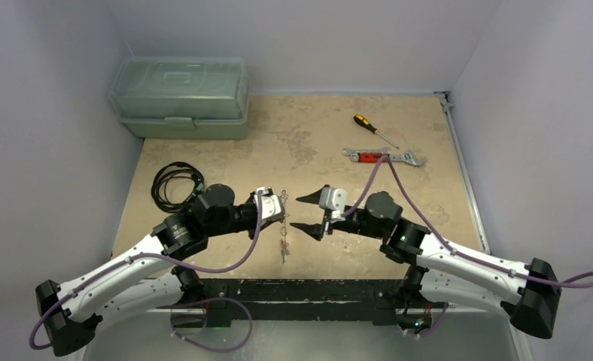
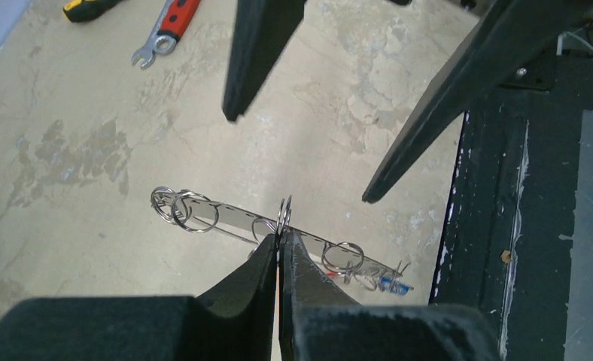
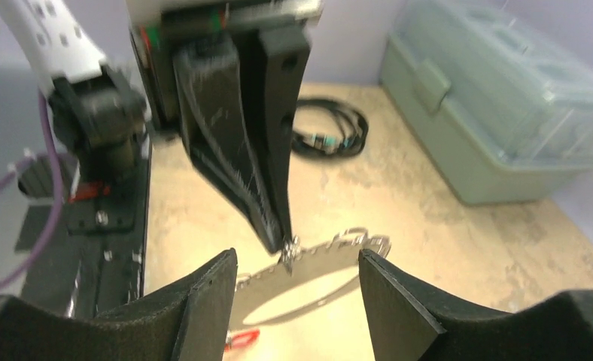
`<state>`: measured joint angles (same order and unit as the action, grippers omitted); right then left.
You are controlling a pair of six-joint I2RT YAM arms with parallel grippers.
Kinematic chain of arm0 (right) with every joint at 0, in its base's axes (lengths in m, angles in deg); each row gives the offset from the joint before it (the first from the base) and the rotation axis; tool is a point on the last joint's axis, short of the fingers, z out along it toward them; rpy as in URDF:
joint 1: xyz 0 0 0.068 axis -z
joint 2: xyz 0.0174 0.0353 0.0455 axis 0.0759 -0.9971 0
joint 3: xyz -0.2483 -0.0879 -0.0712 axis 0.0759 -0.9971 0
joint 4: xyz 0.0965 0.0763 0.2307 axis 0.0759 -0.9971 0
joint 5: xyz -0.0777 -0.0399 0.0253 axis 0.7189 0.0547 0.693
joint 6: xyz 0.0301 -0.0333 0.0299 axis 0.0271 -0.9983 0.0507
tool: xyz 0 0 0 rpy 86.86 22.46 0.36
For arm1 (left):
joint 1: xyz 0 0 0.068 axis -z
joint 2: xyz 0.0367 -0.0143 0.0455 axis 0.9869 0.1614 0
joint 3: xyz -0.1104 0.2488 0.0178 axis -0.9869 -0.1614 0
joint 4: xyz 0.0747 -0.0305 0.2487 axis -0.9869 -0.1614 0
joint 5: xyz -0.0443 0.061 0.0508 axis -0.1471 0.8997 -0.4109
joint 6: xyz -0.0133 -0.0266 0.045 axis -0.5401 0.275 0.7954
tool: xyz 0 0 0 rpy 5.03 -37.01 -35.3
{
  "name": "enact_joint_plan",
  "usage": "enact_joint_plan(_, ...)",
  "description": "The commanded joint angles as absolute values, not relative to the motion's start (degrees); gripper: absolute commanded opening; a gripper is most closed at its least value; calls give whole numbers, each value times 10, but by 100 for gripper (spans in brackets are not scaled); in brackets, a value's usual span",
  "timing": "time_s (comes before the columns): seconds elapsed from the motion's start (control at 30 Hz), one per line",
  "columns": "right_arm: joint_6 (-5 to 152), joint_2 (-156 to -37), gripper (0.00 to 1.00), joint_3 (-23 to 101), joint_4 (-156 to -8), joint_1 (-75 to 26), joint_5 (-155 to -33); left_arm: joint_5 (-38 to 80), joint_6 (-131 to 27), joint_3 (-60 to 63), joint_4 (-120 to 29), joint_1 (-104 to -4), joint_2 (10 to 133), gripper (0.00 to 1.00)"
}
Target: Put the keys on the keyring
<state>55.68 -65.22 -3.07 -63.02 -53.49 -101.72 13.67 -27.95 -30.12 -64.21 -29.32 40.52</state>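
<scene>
The left gripper (image 2: 280, 244) is pinched tight on the keyring (image 2: 226, 218), which shows almost edge-on over the table (image 2: 90, 113), so its loop is hard to read. The right gripper (image 3: 297, 274) stands wide open just beside it, holding nothing. The keys (image 2: 384, 283) seem to dangle at the loop's near end, tiny and blurred.

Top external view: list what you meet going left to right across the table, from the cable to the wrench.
cable → keyring → right gripper → wrench. Left out: toolbox and screwdriver, which overlap others in the order.
</scene>
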Motion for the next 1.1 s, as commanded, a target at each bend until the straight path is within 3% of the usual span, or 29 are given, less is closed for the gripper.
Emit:
enact_joint_plan(0.0, 483, -693, 63, -17, -682, -537, -1033, 157, -266, -259, -669, -296, 416, 0)
enact_joint_plan(0.57, 475, -725, 37, -28, -640, -538, -1074, 114, -271, -246, -692, -295, 462, 0)
enact_joint_plan(0.9, 474, -753, 35, -22, -633, -538, -1081, 103, -273, -249, -687, -295, 458, 0)
enact_joint_plan(1.07, 474, -757, 30, -24, -626, -538, -1079, 100, -273, -249, -687, -296, 459, 0)
